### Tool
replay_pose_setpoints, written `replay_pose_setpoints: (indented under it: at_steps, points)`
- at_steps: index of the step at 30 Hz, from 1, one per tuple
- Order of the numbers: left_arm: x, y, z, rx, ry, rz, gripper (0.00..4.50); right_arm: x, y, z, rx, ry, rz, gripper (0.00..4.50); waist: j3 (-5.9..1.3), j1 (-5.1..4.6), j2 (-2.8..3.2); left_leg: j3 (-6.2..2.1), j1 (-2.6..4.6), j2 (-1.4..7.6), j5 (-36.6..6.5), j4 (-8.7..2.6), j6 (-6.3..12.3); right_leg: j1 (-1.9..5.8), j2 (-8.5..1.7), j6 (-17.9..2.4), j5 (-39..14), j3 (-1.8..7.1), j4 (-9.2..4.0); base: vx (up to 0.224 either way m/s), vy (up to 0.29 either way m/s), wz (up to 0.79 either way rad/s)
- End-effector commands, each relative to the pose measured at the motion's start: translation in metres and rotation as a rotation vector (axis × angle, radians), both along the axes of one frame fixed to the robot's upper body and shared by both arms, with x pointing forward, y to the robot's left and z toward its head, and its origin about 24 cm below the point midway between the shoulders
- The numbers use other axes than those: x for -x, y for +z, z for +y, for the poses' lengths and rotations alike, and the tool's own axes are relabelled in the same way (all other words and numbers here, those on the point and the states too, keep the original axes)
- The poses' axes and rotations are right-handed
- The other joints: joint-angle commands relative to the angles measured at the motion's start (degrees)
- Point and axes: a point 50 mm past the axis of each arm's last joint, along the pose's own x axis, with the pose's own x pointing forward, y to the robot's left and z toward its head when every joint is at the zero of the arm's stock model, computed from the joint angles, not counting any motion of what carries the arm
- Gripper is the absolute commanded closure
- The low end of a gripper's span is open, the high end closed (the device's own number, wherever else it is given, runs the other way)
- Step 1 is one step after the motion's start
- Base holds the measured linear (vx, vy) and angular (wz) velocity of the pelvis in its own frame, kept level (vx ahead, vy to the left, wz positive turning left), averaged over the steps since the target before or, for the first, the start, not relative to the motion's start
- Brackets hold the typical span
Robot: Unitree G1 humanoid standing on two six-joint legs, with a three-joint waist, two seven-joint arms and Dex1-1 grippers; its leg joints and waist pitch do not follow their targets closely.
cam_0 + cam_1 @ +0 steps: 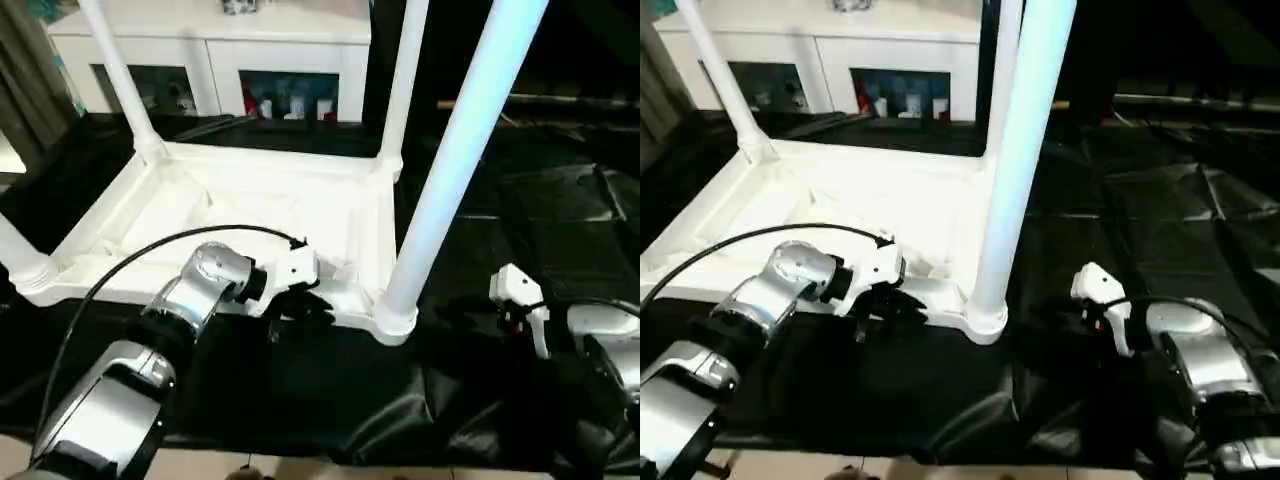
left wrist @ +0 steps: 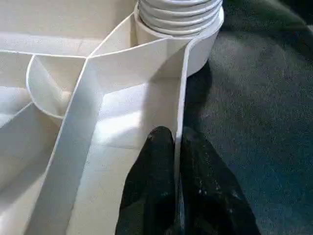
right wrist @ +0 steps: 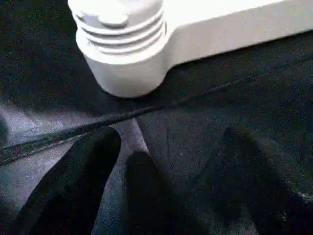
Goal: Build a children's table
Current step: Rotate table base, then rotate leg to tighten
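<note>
Left pincer (image 1: 300,300) was pinched narrow on the thin side wall (image 2: 180,98) of the children's table (image 1: 250,200), one black finger (image 2: 151,166) inside the rim and the other outside, while my right pincer (image 3: 166,161) hung wide over the black sheet (image 1: 300,400), holding nothing, just beside the near corner socket (image 3: 122,68). The table lay upside down on that sheet with legs standing in its sockets, the nearest leg (image 1: 465,150) rising right in front of me. I judged the step was to steady the top by its rim, so I wanted the grip kept square to the wall and the pull gentle, since thin plastic flexes. From the head cameras I could place both arms and the white cabinet (image 1: 210,50) behind; the left wrist camera alone showed the wall actually caught between the fingers, and the right wrist camera the threaded collar (image 3: 117,29) at the leg's foot
</note>
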Motion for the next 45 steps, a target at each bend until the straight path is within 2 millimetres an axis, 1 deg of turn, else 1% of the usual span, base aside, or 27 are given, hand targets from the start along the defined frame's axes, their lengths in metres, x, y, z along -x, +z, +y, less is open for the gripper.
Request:
replay_pose_setpoints:
  at_steps: [1, 2, 3, 4, 6, 8, 9, 10, 11, 12, 14, 15, 16, 20, 22, 25, 26, 27, 30, 32, 34, 35, 36, 37, 39, 43, 45]
  points:
    - [-0.004, 0.009, 0.001, 0.064, 0.040, -0.013, 4.44, -0.008, 0.012, -0.001, -0.037, -0.025, -0.077, 0.65, -4.15, 0.28, -0.83, -0.21, 0.14, 1.78, -9.3, -3.39, 5.55, 3.57, -3.60, -15.2, -9.6, 2.13, -4.58, 0.000, 0.000, 0.00]
    - [-0.004, 0.009, 0.001, 0.112, 0.072, -0.002, 4.47, -0.022, 0.027, -0.001, -0.135, -0.129, -0.176, 0.65, -4.25, 0.20, -0.92, -0.25, 0.01, 1.75, -8.4, -3.39, 5.75, 3.73, -3.56, -15.4, -8.1, 2.12, -4.34, 0.000, 0.000, 0.00]
    - [-0.004, 0.009, 0.001, 0.121, 0.084, 0.001, 4.47, -0.026, 0.032, -0.001, -0.165, -0.160, -0.202, 0.65, -4.32, -0.18, -1.03, -0.37, -0.46, 1.57, -7.3, -3.36, 5.88, 4.02, -3.47, -15.5, -7.0, 1.94, -4.01, 0.000, 0.000, 0.00]
    - [-0.005, 0.009, 0.002, 0.140, 0.120, -0.004, 4.47, -0.036, 0.048, 0.002, -0.265, -0.240, -0.246, 0.65, -4.32, -0.21, -1.08, -0.31, -0.34, 1.57, -7.2, -3.39, 5.92, 3.94, -3.42, -15.4, -7.2, 1.87, -4.09, 0.000, 0.000, 0.00]
    - [-0.005, 0.006, 0.004, 0.162, 0.177, -0.016, 4.47, -0.044, 0.070, 0.012, -0.346, -0.305, -0.299, 0.65, -4.26, -0.38, -1.14, -0.17, -0.05, 1.50, -5.9, -3.25, 6.82, 3.79, -3.15, -15.1, -6.7, 2.05, -4.06, 0.000, 0.000, 0.00]
    - [-0.005, 0.004, 0.005, 0.171, 0.222, -0.021, 4.47, -0.049, 0.078, 0.018, -0.367, -0.356, -0.326, 0.65, -4.30, -0.52, -0.94, -0.16, -0.16, 1.44, -5.0, -3.30, 6.76, 3.71, -3.21, -14.2, -6.8, 2.07, -3.99, 0.000, 0.000, 0.00]
    - [-0.004, 0.000, 0.005, 0.170, 0.265, -0.018, 4.47, -0.053, 0.078, 0.025, -0.366, -0.394, -0.343, 0.65, -4.42, -0.63, -1.46, -0.06, -0.12, 1.41, -5.3, -3.25, 6.69, 3.68, -3.37, -14.0, -7.7, 2.08, -4.18, 0.000, 0.000, 0.00]
    - [-0.002, -0.002, 0.005, 0.168, 0.281, -0.013, 4.47, -0.055, 0.078, 0.029, -0.363, -0.411, -0.351, 0.65, -4.36, -0.67, -1.20, -0.16, -0.13, 1.55, -4.9, -3.35, 6.21, 3.57, -3.52, -14.0, -7.8, 2.18, -3.98, 0.000, 0.000, 0.00]
    - [-0.001, -0.005, 0.004, 0.165, 0.294, -0.009, 4.47, -0.056, 0.077, 0.033, -0.358, -0.414, -0.360, 0.65, -4.21, -1.03, -1.46, -0.05, -0.27, 1.28, -5.5, -3.42, 5.78, 3.54, -3.39, -13.4, -9.6, 2.04, -4.39, 0.000, 0.000, 0.00]
    - [0.000, -0.007, 0.003, 0.169, 0.325, -0.013, 4.47, -0.057, 0.075, 0.040, -0.357, -0.409, -0.364, 0.65, -4.29, -1.12, -1.31, -0.05, -0.18, 1.31, -5.8, -3.40, 5.50, 3.46, -3.47, -13.3, -10.6, 2.14, -4.42, 0.000, 0.000, 0.00]
    - [0.001, -0.010, -0.001, 0.186, 0.376, -0.011, 4.47, -0.059, 0.073, 0.050, -0.355, -0.417, -0.359, 0.65, -4.13, -1.27, -1.48, -0.05, -0.19, 1.30, -6.3, -3.53, 5.28, 3.38, -3.41, -12.7, -12.0, 2.11, -4.62, 0.000, 0.000, 0.00]
    - [0.002, -0.011, -0.001, 0.191, 0.393, -0.012, 4.47, -0.059, 0.072, 0.053, -0.356, -0.419, -0.355, 0.65, -4.12, -1.36, -1.47, -0.05, -0.15, 1.40, -6.4, -3.57, 5.14, 3.35, -3.38, -12.7, -11.9, 2.16, -4.50, 0.000, 0.000, 0.00]
    - [0.001, -0.011, -0.002, 0.196, 0.415, -0.017, 4.47, -0.059, 0.072, 0.055, -0.357, -0.419, -0.348, 0.65, -4.04, -1.39, -1.24, -0.04, 0.07, 1.40, -6.7, -3.62, 5.11, 3.17, -3.34, -12.5, -12.7, 2.17, -4.73, 0.000, 0.000, 0.00]
    - [0.005, -0.009, -0.009, 0.226, 0.403, -0.015, 4.47, -0.055, 0.061, 0.056, -0.261, -0.369, -0.313, 0.65, -3.91, -1.31, -1.41, -0.06, -0.05, 1.42, -7.6, -3.71, 4.88, 3.26, -3.43, -11.7, -13.4, 2.28, -4.81, 0.000, 0.000, 0.00]
    - [0.011, -0.010, -0.012, 0.206, 0.348, -0.031, 4.47, -0.052, 0.049, 0.050, -0.183, -0.355, -0.293, 0.65, -3.86, -1.28, -1.47, 0.00, -0.10, 1.32, -7.5, -3.67, 4.95, 3.18, -3.41, -11.1, -14.3, 2.32, -5.00, 0.000, 0.000, 0.00]
    - [0.014, -0.011, -0.010, 0.175, 0.318, -0.026, 4.47, -0.048, 0.043, 0.041, -0.160, -0.355, -0.268, 0.65, -3.95, -1.20, -1.39, -0.03, -0.18, 1.34, -7.6, -3.65, 5.00, 3.17, -3.48, -10.8, -14.5, 2.37, -4.95, 0.000, 0.000, 0.00]
    - [0.014, -0.011, -0.010, 0.173, 0.315, -0.024, 4.47, -0.047, 0.042, 0.040, -0.158, -0.351, -0.262, 0.65, -3.96, -1.21, -1.43, 0.00, -0.06, 1.37, -7.4, -3.63, 5.23, 3.11, -3.40, -11.1, -13.7, 2.39, -4.93, 0.000, 0.000, 0.00]
    - [0.015, -0.011, -0.009, 0.169, 0.310, -0.021, 4.49, -0.046, 0.042, 0.039, -0.157, -0.344, -0.252, 0.49, -3.98, -1.17, -1.40, -0.02, -0.03, 1.44, -7.3, -3.62, 5.34, 3.12, -3.42, -11.4, -13.0, 2.41, -4.83, 0.000, 0.000, 0.00]
    - [0.019, -0.014, -0.007, 0.111, 0.242, -0.015, 4.50, -0.029, 0.036, 0.043, -0.166, -0.187, -0.160, 0.29, -4.07, -1.05, -1.38, -0.04, -0.12, 1.53, -6.5, -3.51, 6.67, 3.31, -3.35, -12.5, -9.1, 2.40, -4.48, 0.000, 0.000, 0.00]
    - [0.020, -0.014, -0.006, 0.104, 0.233, -0.015, 4.50, -0.027, 0.035, 0.046, -0.164, -0.166, -0.151, 0.09, -3.96, -1.08, -1.40, -0.08, -0.20, 1.57, -6.8, -3.55, 7.02, 3.32, -3.43, -12.5, -9.2, 2.33, -4.53, 0.000, 0.000, 0.00]
    - [0.021, -0.015, -0.006, 0.089, 0.219, -0.009, 4.50, -0.024, 0.031, 0.052, -0.148, -0.111, -0.138, 0.09, -3.90, -1.14, -1.46, -0.07, -0.11, 1.57, -7.5, -3.60, 6.64, 3.23, -3.45, -12.3, -11.1, 2.27, -4.77, 0.000, 0.000, 0.00]
    - [0.021, -0.015, -0.005, 0.075, 0.208, -0.007, 4.50, -0.023, 0.029, 0.056, -0.149, -0.088, -0.131, 0.09, -3.85, -1.15, -1.71, -0.08, -0.04, 1.64, -8.1, -3.69, 6.35, 3.16, -3.48, -12.1, -12.4, 2.28, -4.88, 0.000, 0.000, 0.00]
    - [0.022, -0.015, -0.004, 0.051, 0.191, -0.008, 4.50, -0.024, 0.027, 0.061, -0.152, -0.067, -0.128, 0.09, -3.83, -1.06, -1.43, -0.13, 0.08, 1.70, -8.6, -3.74, 5.99, 2.99, -3.61, -12.0, -13.6, 2.36, -4.92, 0.000, 0.000, 0.00]
    - [0.022, -0.016, -0.003, 0.038, 0.183, -0.005, 4.50, -0.025, 0.027, 0.064, -0.156, -0.057, -0.122, 0.09, -3.80, -1.10, -1.38, -0.15, 0.05, 1.72, -8.6, -3.79, 5.80, 2.97, -3.60, -11.9, -13.8, 2.36, -4.95, 0.000, 0.000, 0.00]
    - [0.022, -0.016, -0.003, 0.027, 0.175, -0.004, 4.50, -0.025, 0.026, 0.066, -0.157, -0.049, -0.117, 0.09, -3.89, -1.09, -1.28, -0.25, 0.19, 1.87, -8.8, -3.92, 5.16, 2.94, -3.54, -12.4, -12.4, 2.38, -4.80, 0.000, 0.000, 0.00]
    - [0.020, -0.014, -0.003, 0.028, 0.177, -0.006, 4.50, -0.028, 0.020, 0.067, -0.115, -0.047, -0.118, 0.09, -4.03, -1.16, -1.38, -0.21, 0.18, 1.79, -8.2, -3.87, 4.78, 3.13, -3.55, -13.7, -9.0, 2.39, -4.47, 0.000, 0.000, 0.00]
    - [0.020, -0.014, -0.003, 0.027, 0.174, -0.004, 4.50, -0.028, 0.018, 0.068, -0.106, -0.042, -0.113, 0.09, -4.03, -1.12, -1.44, -0.18, 0.17, 1.74, -8.1, -3.84, 4.82, 3.27, -3.55, -13.9, -8.1, 2.43, -4.43, 0.000, 0.000, 0.00]
